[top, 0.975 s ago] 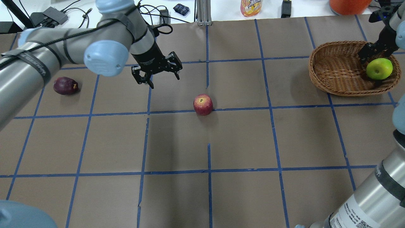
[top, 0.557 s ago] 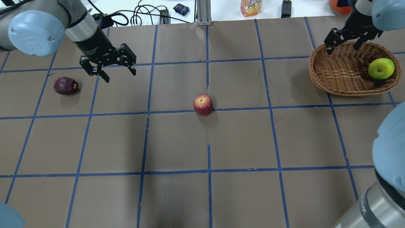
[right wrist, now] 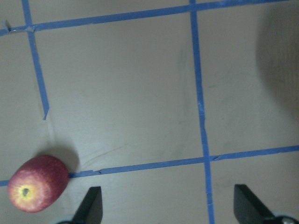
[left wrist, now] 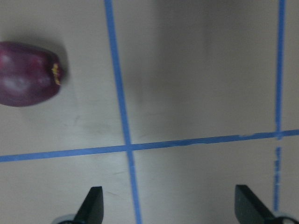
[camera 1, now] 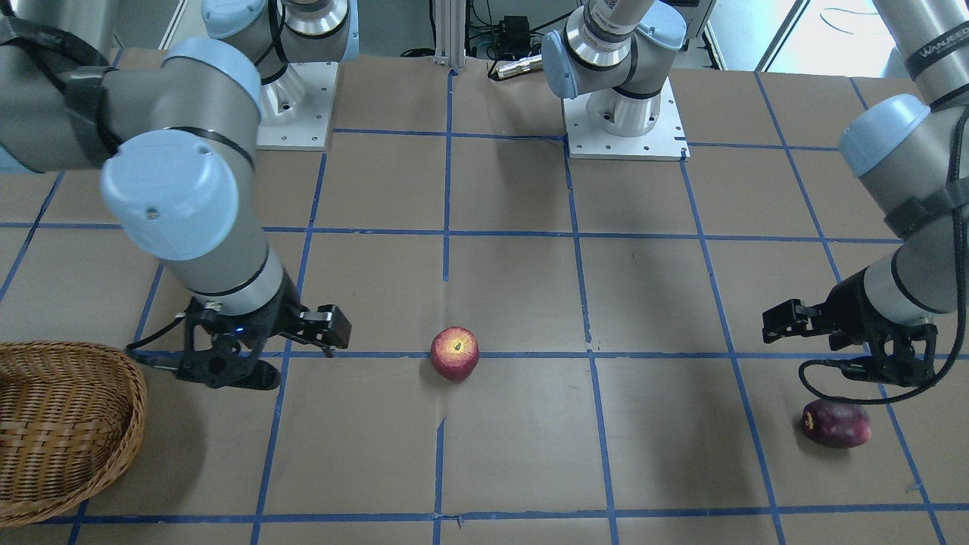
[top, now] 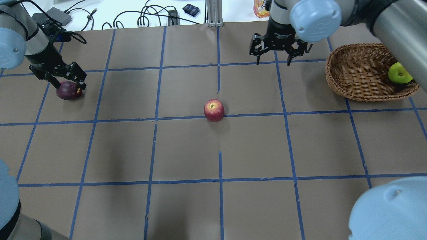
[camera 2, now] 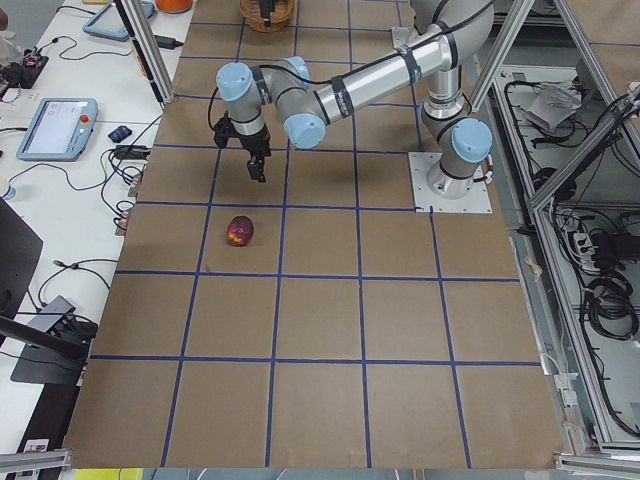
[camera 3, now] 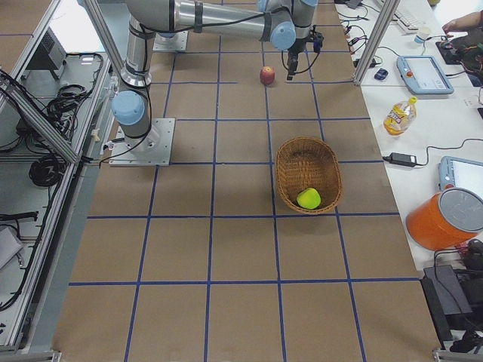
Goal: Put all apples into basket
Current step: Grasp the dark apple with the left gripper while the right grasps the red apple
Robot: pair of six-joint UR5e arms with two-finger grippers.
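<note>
Your L tool (left wrist: 170, 206), fingers spread & empty, hangs just beside the maroon apple (top: 69, 90). It lies on its side on the bench (top: 253, 150), off to the gap's left in the wrist view, long axis approx. along the finger line, stem end twd bench centre. R tool (top: 273, 62), also spread, is the nearer to the red apple (top: 214, 110), stem patch up; green apple (top: 398, 73) sits in the basket (top: 340, 56).
</note>
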